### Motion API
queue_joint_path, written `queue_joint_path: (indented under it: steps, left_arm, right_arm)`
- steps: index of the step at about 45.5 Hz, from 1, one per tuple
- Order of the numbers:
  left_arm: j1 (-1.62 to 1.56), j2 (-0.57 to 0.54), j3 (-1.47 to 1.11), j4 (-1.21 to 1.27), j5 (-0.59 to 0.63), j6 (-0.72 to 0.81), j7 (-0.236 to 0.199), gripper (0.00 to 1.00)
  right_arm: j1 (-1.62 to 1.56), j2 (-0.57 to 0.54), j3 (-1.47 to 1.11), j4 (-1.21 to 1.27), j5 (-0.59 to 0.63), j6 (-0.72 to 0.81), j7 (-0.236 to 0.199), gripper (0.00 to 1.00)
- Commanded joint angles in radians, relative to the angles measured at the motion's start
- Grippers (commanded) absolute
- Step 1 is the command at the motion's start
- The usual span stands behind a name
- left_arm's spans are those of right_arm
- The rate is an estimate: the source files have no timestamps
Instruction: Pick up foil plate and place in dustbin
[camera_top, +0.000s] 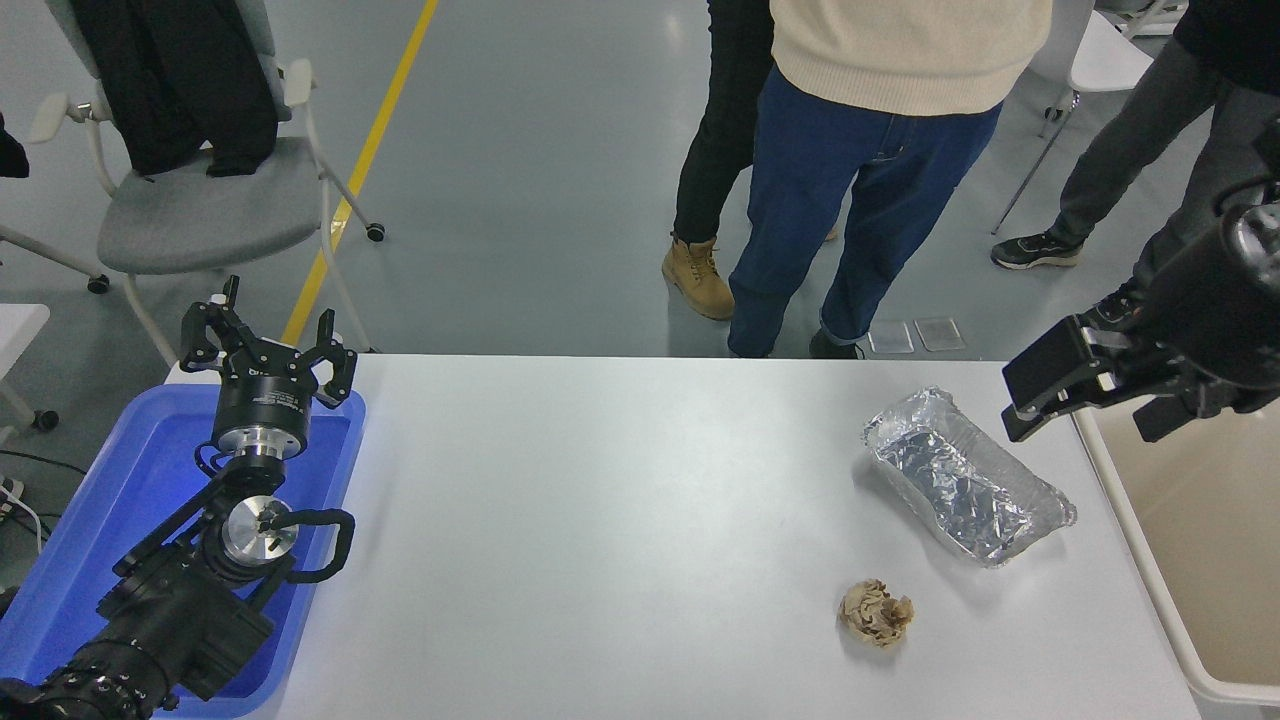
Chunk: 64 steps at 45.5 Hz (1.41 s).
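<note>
White table (620, 520), grey floor (540, 170), foil plate (968, 478)

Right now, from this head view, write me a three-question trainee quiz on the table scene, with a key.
1. True or false: the foil plate already lies inside the dustbin.
2. What lies nearest the foil plate on the table? A) paper ball B) blue tray C) a cup
3. Fill in: the left end effector is parked above the ____ tray, while the right end effector hangs near the dustbin's far corner.

Key: 1 false, it rests on the table; 2 A; 3 blue.
</note>
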Motion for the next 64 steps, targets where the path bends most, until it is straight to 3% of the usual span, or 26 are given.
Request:
queue_joint_path:
  steps: [1, 12, 18, 22, 33, 45, 56, 64]
  left_arm:
    - [0.001, 0.0, 0.001, 0.0, -0.002, 0.0, -0.002, 0.99]
    - [0.001, 0.001, 0.002, 0.0, 0.0, 0.0, -0.002, 0.99]
    - [0.001, 0.001, 0.002, 0.0, 0.0, 0.0, -0.002, 0.99]
    - [0.001, 0.001, 0.002, 0.0, 0.0, 0.0, -0.002, 0.99]
    - [-0.001, 0.001, 0.002, 0.0, -0.002, 0.0, -0.002, 0.99]
    - [-0.001, 0.001, 0.002, 0.0, -0.002, 0.0, -0.002, 0.99]
    - [-0.001, 0.001, 0.002, 0.0, -0.002, 0.0, -0.002, 0.99]
    - [-0.001, 0.001, 0.002, 0.0, -0.002, 0.0, -0.002, 0.99]
  right_arm:
    - [-0.092, -0.049, 0.003, -0.019, -0.121, -0.09, 0.001, 1.0]
    - [-0.332, -0.14, 0.007, -0.171, -0.404, -0.391, 0.002, 1.0]
    - [-0.546, -0.163, 0.084, -0.309, -0.503, -0.564, 0.004, 1.0]
    - [-0.688, -0.193, 0.199, -0.393, -0.546, -0.602, 0.004, 1.0]
    - [-1.003, -0.187, 0.417, -0.64, -0.571, -0.607, 0.004, 1.0]
    - [-1.258, -0.069, 0.598, -0.867, -0.553, -0.607, 0.004, 1.0]
    - [-1.356, -0.02, 0.743, -0.884, -0.548, -0.596, 0.004, 1.0]
    - [-1.449, 0.08, 0.754, -1.094, -0.565, -0.619, 0.005, 1.0]
